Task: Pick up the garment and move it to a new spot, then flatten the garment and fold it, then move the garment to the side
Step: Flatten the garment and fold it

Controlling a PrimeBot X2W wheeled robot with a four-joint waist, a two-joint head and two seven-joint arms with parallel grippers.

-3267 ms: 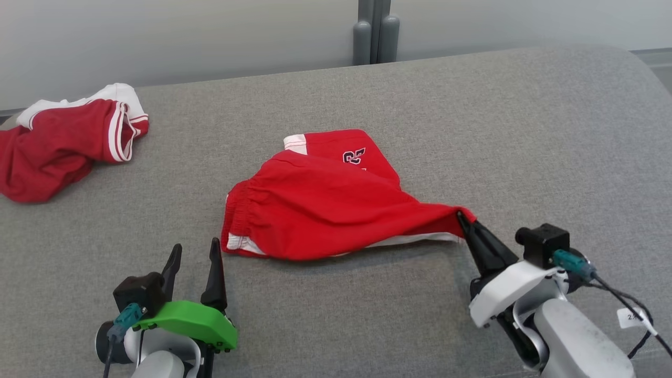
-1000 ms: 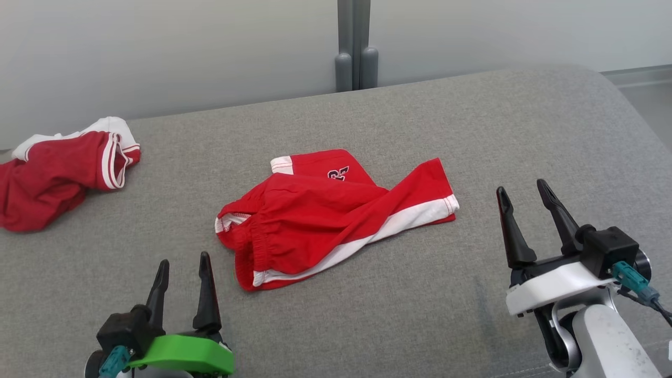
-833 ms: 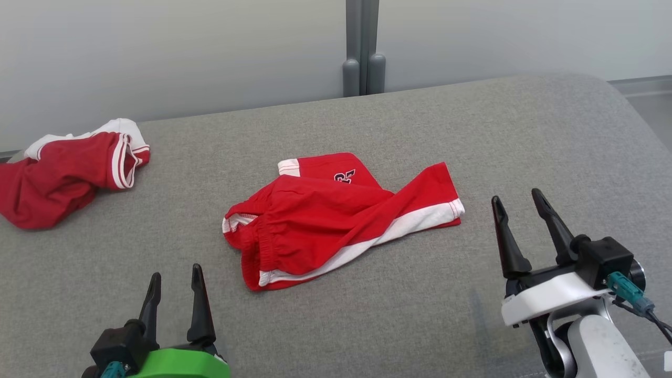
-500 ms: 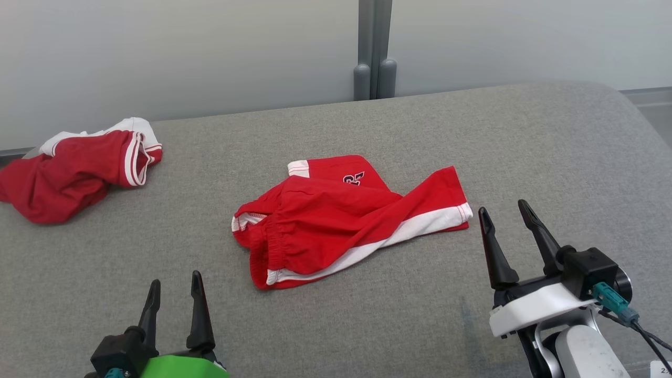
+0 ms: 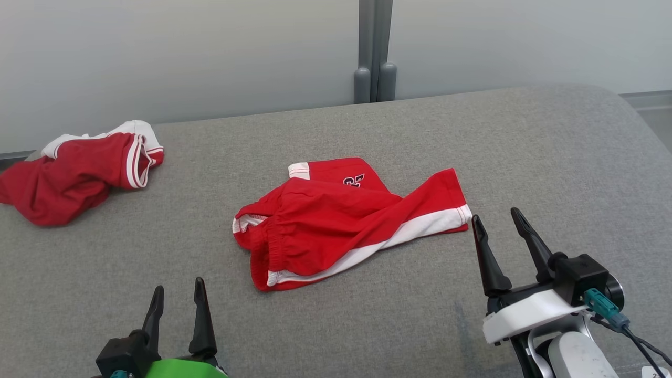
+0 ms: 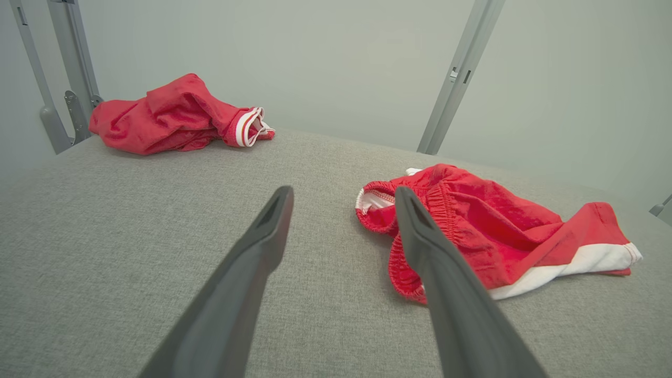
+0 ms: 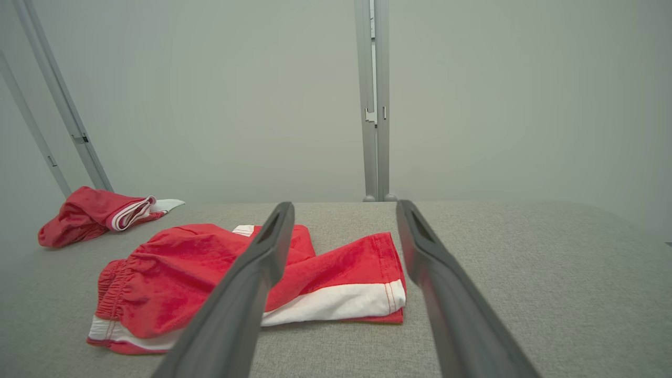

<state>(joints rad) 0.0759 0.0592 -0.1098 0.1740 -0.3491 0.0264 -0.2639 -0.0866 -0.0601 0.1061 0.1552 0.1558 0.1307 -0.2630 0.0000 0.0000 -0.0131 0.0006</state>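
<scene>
The right claw (image 5: 494,215) is no longer pinching the leg hem of the red shorts (image 5: 336,220). A few seconds back it was dragging that corner out to the right; now it is standing fully open and empty, hovering just beside the hem without touching it. The left claw (image 5: 178,286) is also gaping wide with nothing in it, waiting on the near side, short of the elastic waistband (image 5: 261,247).

The shorts are lying in the middle of the grey table (image 5: 525,147). One leg is spreading rightward with its white stripe (image 5: 415,231) showing, and the other, bearing a number print (image 5: 354,180), is poking out behind. The cloth is bunching and wrinkling around the waistband. A second red garment (image 5: 73,173) is lying crumpled at the far left, well apart.

So the relocating and a first tug seem done, while the flattening looks only partly achieved. Both claws are probably resetting for another grasp to smooth the shorts before any folding.
</scene>
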